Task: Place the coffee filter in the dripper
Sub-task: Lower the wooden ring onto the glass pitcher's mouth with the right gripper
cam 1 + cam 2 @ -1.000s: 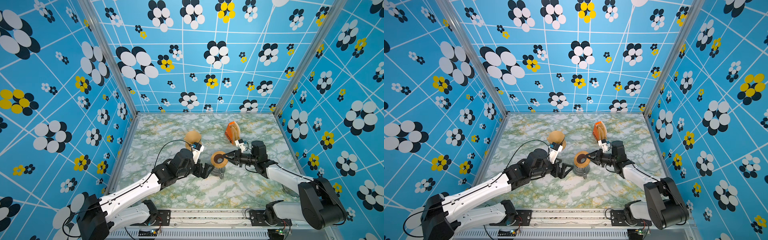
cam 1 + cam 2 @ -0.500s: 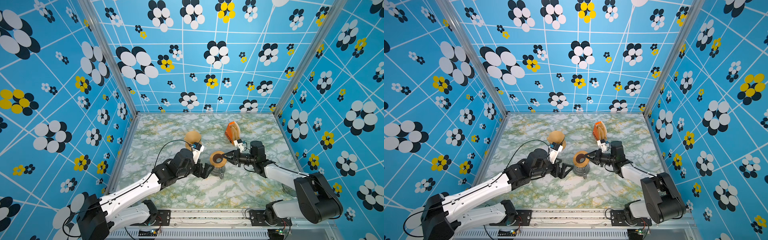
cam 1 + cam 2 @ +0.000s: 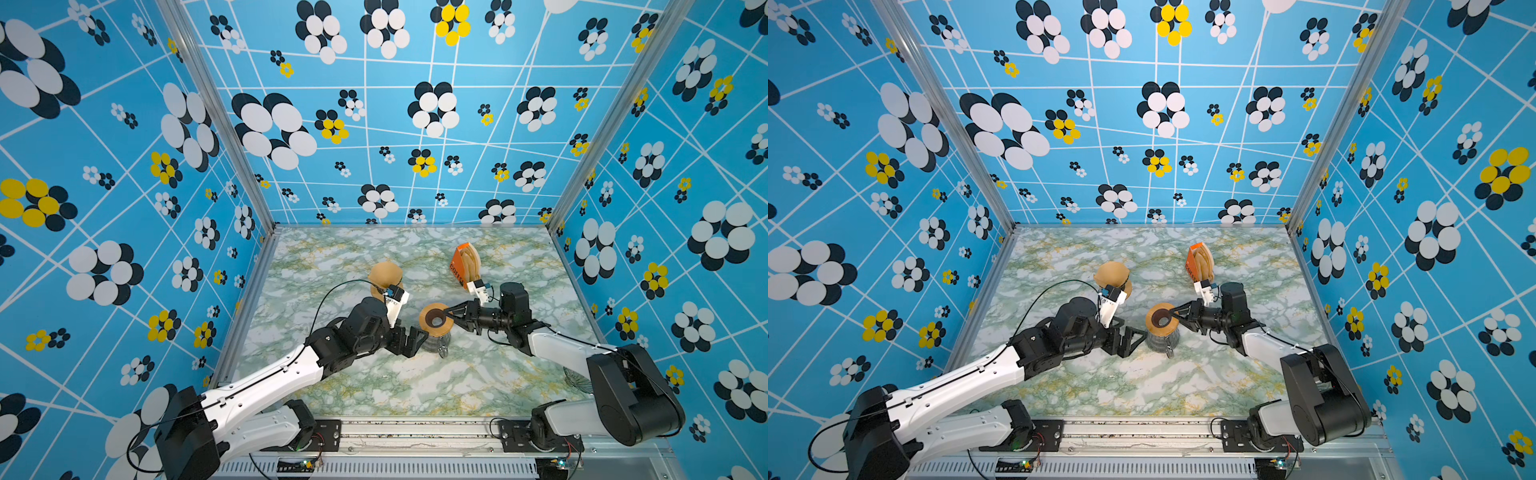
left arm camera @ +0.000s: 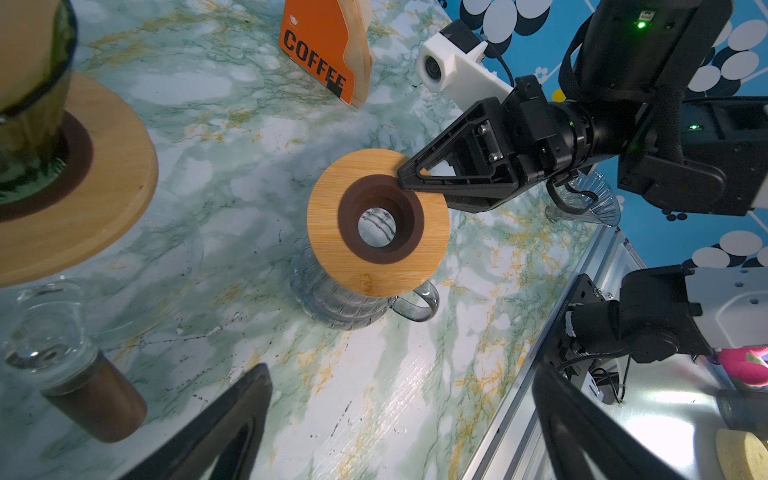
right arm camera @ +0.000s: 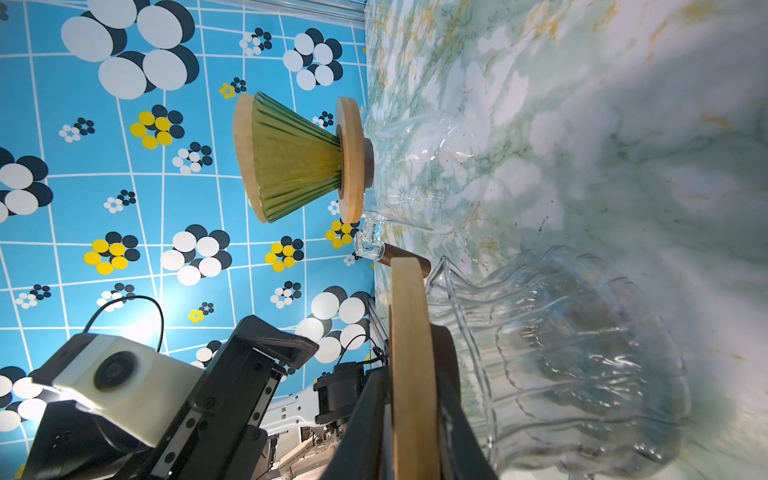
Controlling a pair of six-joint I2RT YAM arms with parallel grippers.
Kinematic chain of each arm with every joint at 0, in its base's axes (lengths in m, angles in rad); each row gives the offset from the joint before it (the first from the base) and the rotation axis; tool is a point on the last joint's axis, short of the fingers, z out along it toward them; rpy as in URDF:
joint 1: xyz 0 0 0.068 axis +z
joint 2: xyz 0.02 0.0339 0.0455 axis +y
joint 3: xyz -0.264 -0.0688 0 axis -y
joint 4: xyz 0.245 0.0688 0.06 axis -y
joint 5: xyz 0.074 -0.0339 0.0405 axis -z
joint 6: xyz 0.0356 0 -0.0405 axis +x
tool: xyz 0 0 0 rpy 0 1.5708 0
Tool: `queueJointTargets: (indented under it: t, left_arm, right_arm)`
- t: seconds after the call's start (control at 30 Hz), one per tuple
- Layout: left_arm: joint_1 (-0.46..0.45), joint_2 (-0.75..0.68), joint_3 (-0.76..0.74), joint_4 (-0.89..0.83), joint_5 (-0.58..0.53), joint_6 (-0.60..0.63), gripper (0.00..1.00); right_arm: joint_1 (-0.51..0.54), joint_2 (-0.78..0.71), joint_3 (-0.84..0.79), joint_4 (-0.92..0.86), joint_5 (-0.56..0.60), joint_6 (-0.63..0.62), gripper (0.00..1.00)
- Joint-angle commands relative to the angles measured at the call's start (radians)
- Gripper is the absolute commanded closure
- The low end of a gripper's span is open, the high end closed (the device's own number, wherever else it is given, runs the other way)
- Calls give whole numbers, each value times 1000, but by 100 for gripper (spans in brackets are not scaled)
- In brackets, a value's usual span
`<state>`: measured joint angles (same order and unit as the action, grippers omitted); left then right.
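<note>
Landmark: wooden ring (image 4: 328, 216) (image 3: 433, 333) with a brown collar. It lies flat on a ribbed glass jug (image 4: 332, 307), mid-counter (image 3: 415, 386).

Right fingers (image 4: 465, 187): narrow, one over and one under the ring's rim, on the ring's right side in both top views. In the right wrist view (image 5: 365, 436) the wood edge runs between them. Whether they pinch it cannot be told.

Left fingers (image 4: 249, 395) (image 3: 1122, 340): spread wide and holding nothing. They are raised, just left of the jug under the ring, with tips toward it; the left wrist view shows a gap between them and the jug.

Filter (image 5: 243, 149) (image 3: 384, 272): tan paper lining the green dripper (image 5: 291, 166), with its edge standing past the dripper's mouth. It sits behind and left of the ring, apart from it.

Dripper seat: the dripper is upright on a second wooden disc (image 5: 348, 166) over a clear carafe (image 5: 415, 178), behind-left of the ring.

Holder (image 3: 457, 266) (image 4: 316, 50): orange, lettered COFFEE, upright behind and right of the ring. A tan filter stack (image 3: 471, 264) is tucked in it.

Spare cone (image 4: 594, 199): clear glass, right of the ring and nearer the front, at the counter's edge.
</note>
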<state>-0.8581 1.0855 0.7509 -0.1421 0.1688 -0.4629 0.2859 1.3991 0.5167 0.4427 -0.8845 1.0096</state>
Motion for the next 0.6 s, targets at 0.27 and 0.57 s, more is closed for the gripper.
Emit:
queueJointTargets:
  t: [0.27,0.57]
  left_arm:
    - [2,5,17,2,11,19,1]
    - [2,3,12,3,6,19,1]
  right_arm:
    - [2,-15,9,-85,28,-51,69]
    - [-1,-32,13,-148,40,-86,62]
